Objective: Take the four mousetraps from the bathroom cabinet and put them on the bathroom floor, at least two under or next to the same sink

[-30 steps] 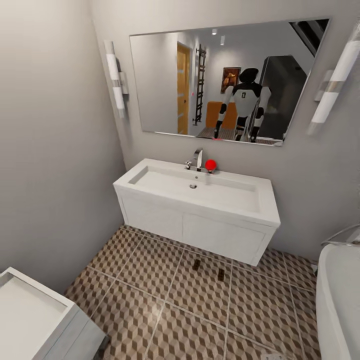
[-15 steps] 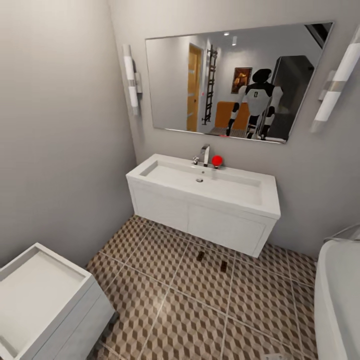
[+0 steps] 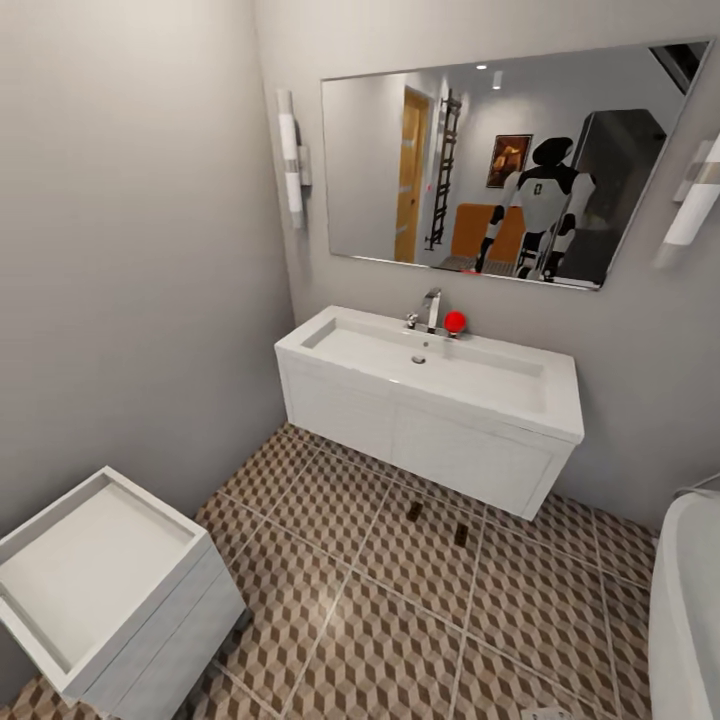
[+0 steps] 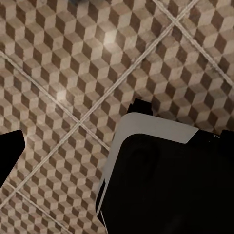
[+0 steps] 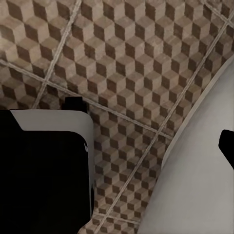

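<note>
Mousetraps [image 3: 414, 511], two in the head view, lying flat on the bathroom floor [image 3: 340, 620] just in front of the bathroom sink [image 3: 500, 385], close to the lower front edge of its white two-door unit; set near each other but apart, both on the same large tile row, the second one [image 3: 461, 534] nearer the bathtub side. Too small for wire parts or red mark to be made out.

Left tool [image 4: 73, 129]: hanging over patterned tiles, one dark finger [image 4: 9, 151] at the frame edge, a black-and-white housing beside it; grasp state not readable, nothing seen between the fingers.

Right tool [image 5: 151, 124]: likewise over the tiles, dark finger [image 5: 226, 146] at the frame edge, above the curved white rim of the bathtub [image 5: 195, 195]; released or clenched cannot be told.

Further out, in the head view: chrome tap [image 3: 432, 305] at the back of the basin, small red ball [image 3: 455, 321] just beside it. Wide mirror [image 3: 380, 170] above, showing the robot's reflection [image 3: 545, 205]. Tubular wall lamp [image 3: 291, 160] on each side. Square white cabinet [image 3: 100, 580] at lower left, against the grey wall.
</note>
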Controlling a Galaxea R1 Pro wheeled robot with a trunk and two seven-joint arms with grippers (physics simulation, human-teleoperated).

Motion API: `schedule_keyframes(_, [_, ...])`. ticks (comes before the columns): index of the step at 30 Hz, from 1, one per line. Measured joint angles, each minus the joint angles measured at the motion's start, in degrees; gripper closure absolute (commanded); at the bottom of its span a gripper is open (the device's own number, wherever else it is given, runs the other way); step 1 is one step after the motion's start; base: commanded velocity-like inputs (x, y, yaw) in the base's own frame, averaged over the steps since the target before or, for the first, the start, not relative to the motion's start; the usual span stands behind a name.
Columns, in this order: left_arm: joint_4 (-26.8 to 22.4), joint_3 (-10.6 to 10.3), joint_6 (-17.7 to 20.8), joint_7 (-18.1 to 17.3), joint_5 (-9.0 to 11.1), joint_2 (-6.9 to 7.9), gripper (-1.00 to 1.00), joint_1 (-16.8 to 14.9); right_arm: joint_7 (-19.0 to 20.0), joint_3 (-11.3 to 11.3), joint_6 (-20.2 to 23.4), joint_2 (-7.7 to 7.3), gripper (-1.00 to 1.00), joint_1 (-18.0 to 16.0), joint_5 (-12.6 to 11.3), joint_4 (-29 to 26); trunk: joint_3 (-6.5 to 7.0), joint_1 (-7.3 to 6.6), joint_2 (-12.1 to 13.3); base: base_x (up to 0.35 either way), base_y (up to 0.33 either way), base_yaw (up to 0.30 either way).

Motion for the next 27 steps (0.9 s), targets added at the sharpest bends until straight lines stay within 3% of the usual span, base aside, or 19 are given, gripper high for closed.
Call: schedule_keyframes(27, [-0.1, 0.0, -0.3, 0.0, 0.0, 0.0, -1.0, 1.4, 0.1, 0.1, 0.0, 0.02, -1.0, 0.0, 0.0, 0.0, 0.0, 0.0, 0.0, -0.002, 0.013, 0.004])
